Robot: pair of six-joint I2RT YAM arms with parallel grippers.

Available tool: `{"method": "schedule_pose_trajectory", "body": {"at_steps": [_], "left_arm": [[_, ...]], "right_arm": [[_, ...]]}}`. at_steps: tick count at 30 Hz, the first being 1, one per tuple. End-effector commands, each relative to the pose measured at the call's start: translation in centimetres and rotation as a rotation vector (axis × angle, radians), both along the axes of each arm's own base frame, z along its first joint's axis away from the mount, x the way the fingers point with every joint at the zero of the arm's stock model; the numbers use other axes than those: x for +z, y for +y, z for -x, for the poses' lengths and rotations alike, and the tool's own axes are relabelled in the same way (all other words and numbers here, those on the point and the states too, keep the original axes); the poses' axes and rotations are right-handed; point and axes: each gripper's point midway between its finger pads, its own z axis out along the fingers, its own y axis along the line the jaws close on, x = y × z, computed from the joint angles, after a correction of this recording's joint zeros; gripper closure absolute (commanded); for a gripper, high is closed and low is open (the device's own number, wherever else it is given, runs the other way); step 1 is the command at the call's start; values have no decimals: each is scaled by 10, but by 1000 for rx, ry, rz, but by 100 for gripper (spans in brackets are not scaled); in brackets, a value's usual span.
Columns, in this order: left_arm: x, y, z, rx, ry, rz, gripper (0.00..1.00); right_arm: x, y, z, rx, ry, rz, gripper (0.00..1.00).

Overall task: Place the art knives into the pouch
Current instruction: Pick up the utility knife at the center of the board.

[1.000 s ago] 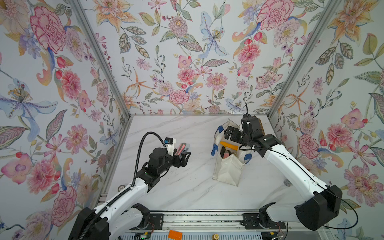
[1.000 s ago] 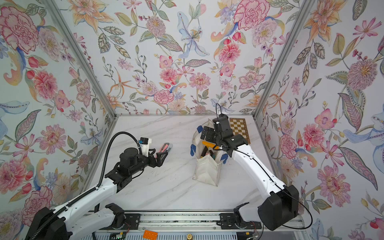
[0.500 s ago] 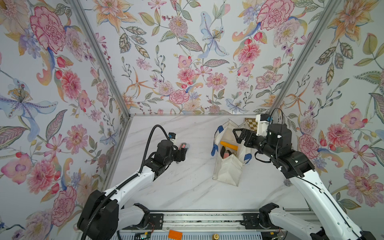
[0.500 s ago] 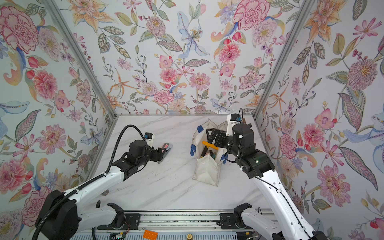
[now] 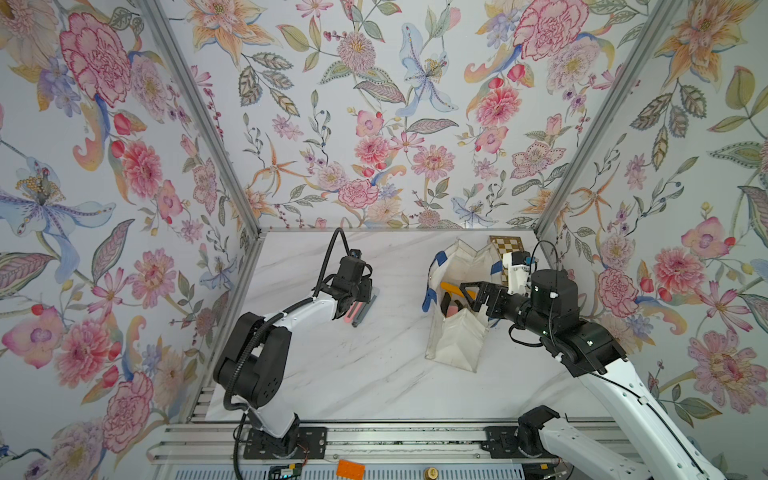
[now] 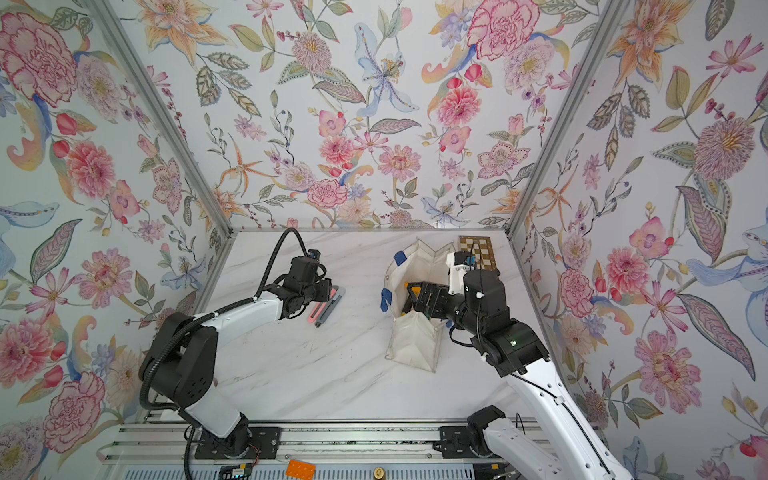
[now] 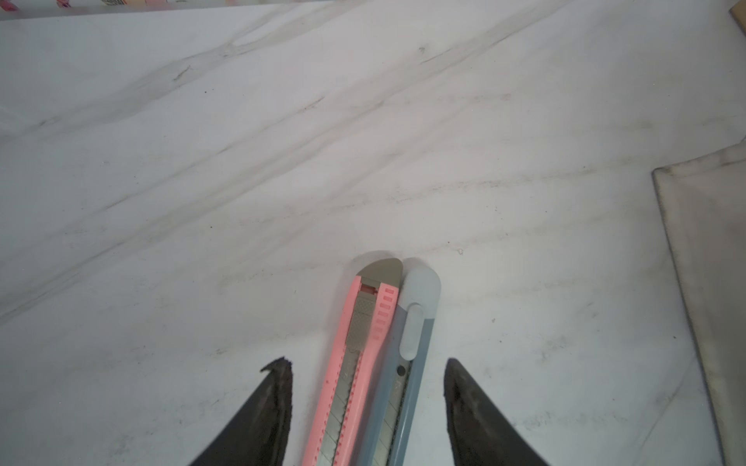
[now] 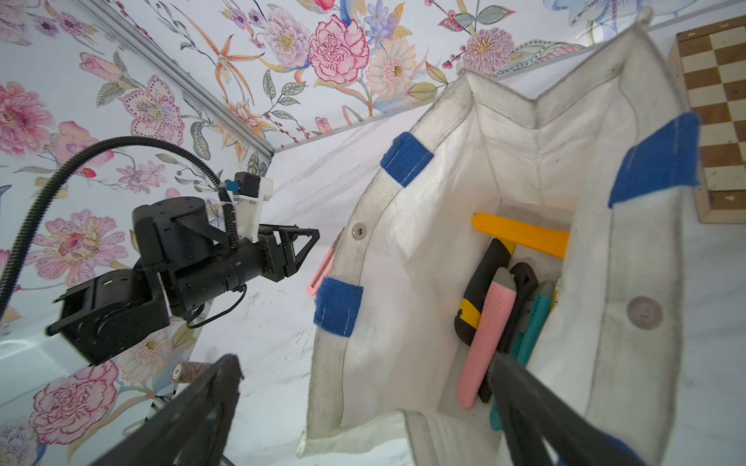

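Art knife (image 7: pixel 355 363), pink, lies flat on the surface (image 7: pixel 242 161) between the left fingers (image 7: pixel 262 415), touching a grey-blue knife (image 7: pixel 399 403); the fingers stand apart, clear of both. The right fingers (image 8: pixel 189 411) are spread wide and hold nothing: one over the open pouch (image 8: pixel 403 250), one outside its wall. Several knives (image 8: pixel 486 335), yellow, pink, black and teal, lie inside. Beyond it lies a chessboard (image 8: pixel 722 121).

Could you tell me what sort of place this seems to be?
Probably a robot test booth, not a home: floral-papered panels in metal framing box in a marble-look tabletop, and a left arm and right arm are bolted to a rail at its front edge.
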Motion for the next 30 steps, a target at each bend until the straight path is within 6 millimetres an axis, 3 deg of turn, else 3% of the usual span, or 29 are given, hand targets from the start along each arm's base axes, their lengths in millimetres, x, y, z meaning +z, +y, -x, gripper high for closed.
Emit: {"method": "schedule_pose_trajectory", "body": {"at_steps": [1, 10, 17, 30], "left_arm": [[-16, 0, -9, -21, 73, -14, 40], [-51, 10, -27, -17, 171, -74, 52], [-67, 8, -28, -38, 216, -62, 56], [-73, 3, -24, -54, 244, -35, 59]], "right_arm": [[4, 6, 1, 40, -23, -10, 1], [2, 9, -7, 39, -14, 10, 1], [-5, 4, -7, 19, -6, 20, 1], [-15, -4, -8, -5, 18, 16, 1]]}}
